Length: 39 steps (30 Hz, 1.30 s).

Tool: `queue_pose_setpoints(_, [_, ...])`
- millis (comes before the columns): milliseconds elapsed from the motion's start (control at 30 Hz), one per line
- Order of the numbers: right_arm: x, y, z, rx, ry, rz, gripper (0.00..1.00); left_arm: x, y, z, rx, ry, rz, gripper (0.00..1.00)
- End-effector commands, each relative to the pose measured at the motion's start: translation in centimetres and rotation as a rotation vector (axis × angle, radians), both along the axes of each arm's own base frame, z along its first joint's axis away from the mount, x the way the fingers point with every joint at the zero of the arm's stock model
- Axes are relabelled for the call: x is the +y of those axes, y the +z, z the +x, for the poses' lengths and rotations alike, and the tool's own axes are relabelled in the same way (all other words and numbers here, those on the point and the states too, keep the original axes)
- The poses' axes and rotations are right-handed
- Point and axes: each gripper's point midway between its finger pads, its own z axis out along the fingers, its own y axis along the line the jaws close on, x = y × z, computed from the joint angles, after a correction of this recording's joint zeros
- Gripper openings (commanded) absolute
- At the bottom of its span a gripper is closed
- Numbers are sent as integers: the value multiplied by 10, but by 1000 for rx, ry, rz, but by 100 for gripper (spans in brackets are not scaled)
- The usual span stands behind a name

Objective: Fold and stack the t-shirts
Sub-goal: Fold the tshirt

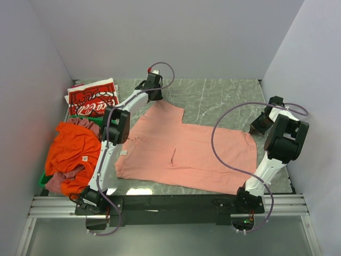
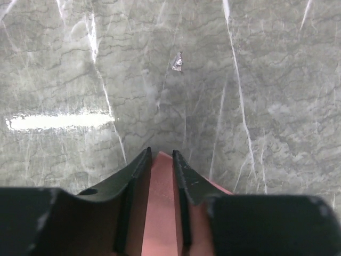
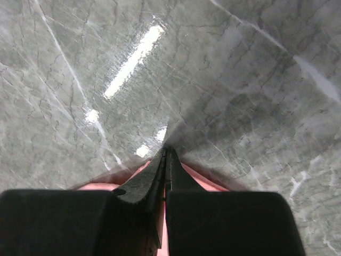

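Observation:
The salmon-pink t-shirt (image 1: 181, 152) lies spread flat on the marble table. My left gripper (image 1: 157, 98) is at its far corner. In the left wrist view the left gripper (image 2: 161, 155) has its jaws a narrow gap apart, and pink fabric (image 2: 160, 213) shows between them. My right gripper (image 1: 256, 128) is at the shirt's far right corner. In the right wrist view it (image 3: 165, 150) is shut, with pink cloth (image 3: 210, 184) on both sides. The red Coca-Cola tee (image 1: 93, 100), the orange tee (image 1: 74, 149) and the mauve tee (image 1: 83, 122) are piled at the left.
A green crate (image 1: 41, 181) sits under the pile at the left wall. Grey walls close in the left, back and right. Bare marble (image 1: 224, 98) lies beyond the shirt. A small scrap (image 2: 177, 62) lies on the marble ahead of the left gripper.

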Motion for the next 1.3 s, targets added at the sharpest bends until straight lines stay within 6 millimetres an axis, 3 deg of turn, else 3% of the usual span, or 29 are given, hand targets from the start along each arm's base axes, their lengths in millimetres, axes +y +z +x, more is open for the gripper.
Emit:
queue_pose_setpoints(0, [9, -9, -12, 42, 16, 34, 2, 0, -41, -29, 122, -27, 84, 27])
queue_pose_setpoints(233, [10, -7, -13, 34, 22, 36, 2, -6, -53, -38, 146, -44, 108, 0])
queue_pose_setpoints(367, [12, -6, -12, 25, 27, 43, 2, -9, -45, -36, 131, -47, 105, 0])
queue_pose_setpoints(467, [15, -1, -10, 11, 29, 57, 2, -10, -20, -28, 79, -31, 91, 0])
queue_pose_setpoints(667, [14, 25, -2, -48, 41, 45, 2, -17, 61, -17, -69, -15, 6, 0])
queue_pose_setpoints(967, [12, 49, 0, -86, 53, 21, 1, -6, 80, -24, -100, -2, -8, 0])
queue_pose_setpoints(1267, [6, 61, 15, -117, 63, 5, 1, -12, 97, -8, -158, -36, -29, 0])
